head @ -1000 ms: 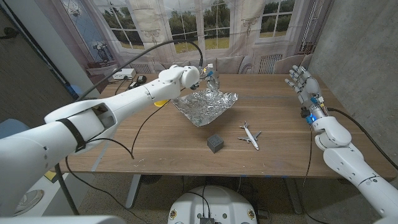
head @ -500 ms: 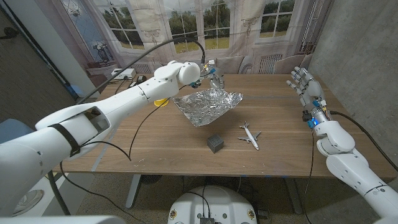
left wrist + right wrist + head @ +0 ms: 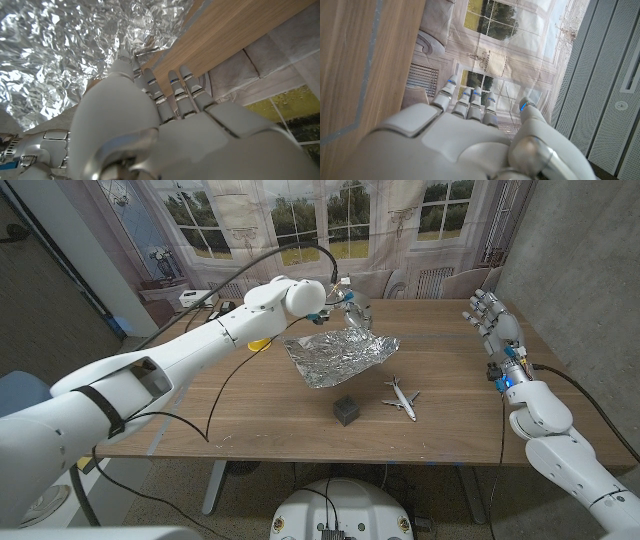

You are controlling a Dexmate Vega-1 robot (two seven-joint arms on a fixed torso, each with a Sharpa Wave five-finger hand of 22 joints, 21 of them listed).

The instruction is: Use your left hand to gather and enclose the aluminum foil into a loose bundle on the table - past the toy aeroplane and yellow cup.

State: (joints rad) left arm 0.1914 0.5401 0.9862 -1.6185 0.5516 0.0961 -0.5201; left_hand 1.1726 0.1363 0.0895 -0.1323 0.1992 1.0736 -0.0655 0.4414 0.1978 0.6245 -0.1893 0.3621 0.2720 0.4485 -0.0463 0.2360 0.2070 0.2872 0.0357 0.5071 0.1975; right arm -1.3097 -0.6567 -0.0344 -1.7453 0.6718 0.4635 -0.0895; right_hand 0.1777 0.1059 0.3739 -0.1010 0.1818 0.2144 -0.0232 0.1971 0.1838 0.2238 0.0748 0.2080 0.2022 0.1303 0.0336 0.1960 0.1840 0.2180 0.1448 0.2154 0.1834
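Note:
The crumpled aluminum foil [image 3: 340,355] is held up over mid-table, and its far edge rises up to my left hand [image 3: 350,307]. In the left wrist view my left hand [image 3: 150,115] reaches with straight fingers [image 3: 172,87]. Its thumb tip sits against a finger at the foil [image 3: 65,55] edge, pinching it. The toy aeroplane [image 3: 402,396] lies nearer the front, right of the foil. Part of the yellow cup [image 3: 258,343] peeks out behind my left forearm. My right hand [image 3: 493,315] is raised over the table's right side, fingers apart and holding nothing, as the right wrist view [image 3: 470,135] also shows.
A small grey cube [image 3: 346,410] sits in front of the foil, left of the aeroplane. A black cable [image 3: 215,415] hangs from my left arm across the table's left part. The table's far edge [image 3: 420,301] runs just behind the left hand.
My left hand has moved to the right along the far edge, and the foil has been carried right with it, its right corner stretching out. The right hand has shifted only slightly.

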